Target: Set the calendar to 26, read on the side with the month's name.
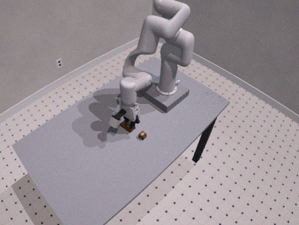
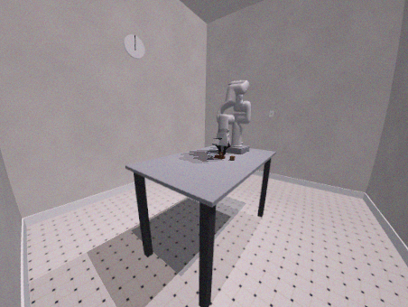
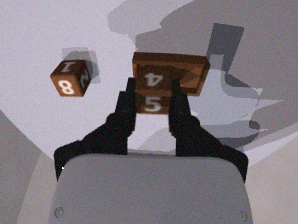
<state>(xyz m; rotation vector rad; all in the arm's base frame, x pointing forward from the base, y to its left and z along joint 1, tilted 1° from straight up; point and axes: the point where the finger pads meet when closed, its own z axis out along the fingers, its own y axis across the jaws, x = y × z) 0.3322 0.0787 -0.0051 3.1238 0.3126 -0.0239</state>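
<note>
The brown tray (image 1: 123, 126) (image 3: 172, 57) is on the table, below the gripper. In the wrist view its right part shows no cube. My gripper (image 1: 129, 124) (image 3: 153, 90) is shut on a brown cube (image 3: 152, 103) at the tray's left part. This cube shows a 5 and an upside-down 4 to the wrist camera. Whether it touches the tray's floor is hidden. The other brown cube (image 1: 142, 135) (image 2: 232, 158) (image 3: 70, 84) stands on the table outside the tray, left of it in the wrist view, showing 8 and 1. The month's name is not readable.
The grey table (image 1: 99, 179) (image 2: 190, 178) carries the robot's base block (image 1: 167, 102) behind the tray. Shadows of the arm lie around the tray. In the wrist view a gap separates the loose cube from the tray and the left finger.
</note>
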